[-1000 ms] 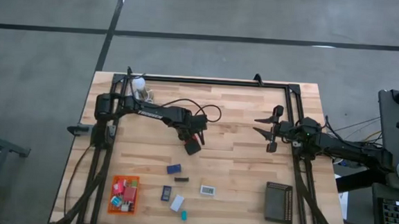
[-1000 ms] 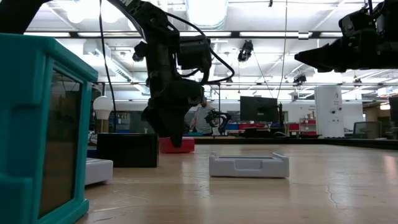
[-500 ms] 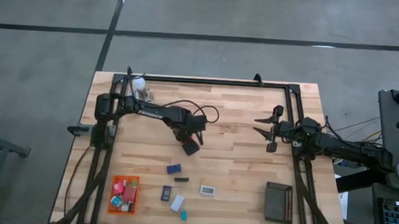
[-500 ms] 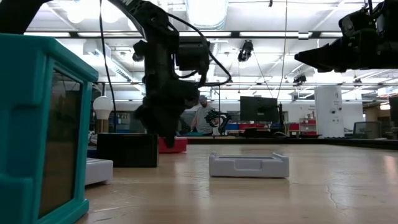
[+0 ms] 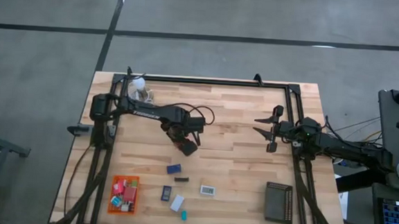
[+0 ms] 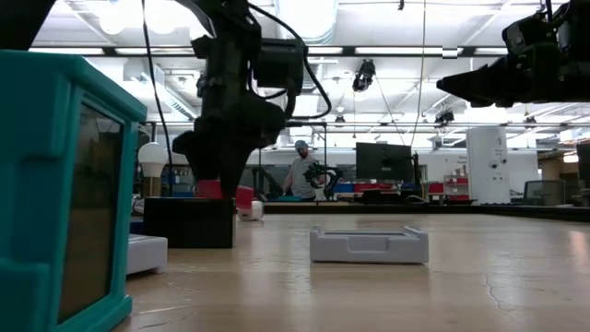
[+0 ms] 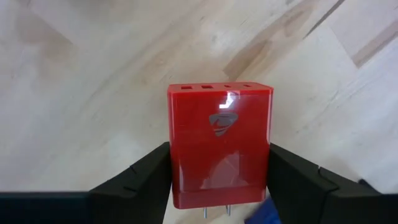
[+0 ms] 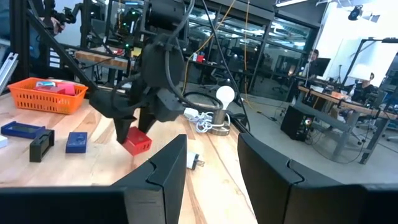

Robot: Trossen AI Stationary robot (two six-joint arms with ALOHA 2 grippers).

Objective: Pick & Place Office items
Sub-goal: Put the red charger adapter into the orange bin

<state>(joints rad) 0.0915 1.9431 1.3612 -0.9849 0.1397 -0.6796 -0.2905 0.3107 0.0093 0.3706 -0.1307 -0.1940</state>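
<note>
High view: left claw [image 5: 188, 147] clamped on red charger [image 7: 219, 153], mid-table, bare wood [image 5: 241, 114] all around.

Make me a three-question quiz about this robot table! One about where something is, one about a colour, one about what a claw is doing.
1. Where is the orange tray?
A. near the table's left corner
B. by the right arm
C. under the bulb

2. What colour is the charger block in the left gripper?
A. teal
B. red
C. white

3. The left gripper is:
A. empty
B. holding the block above the table
C. inside the black tray

Answers: 1 A, high view shows it lower left. 2 B, left wrist view shows red. 3 B, fingers clamp its sides.
</note>
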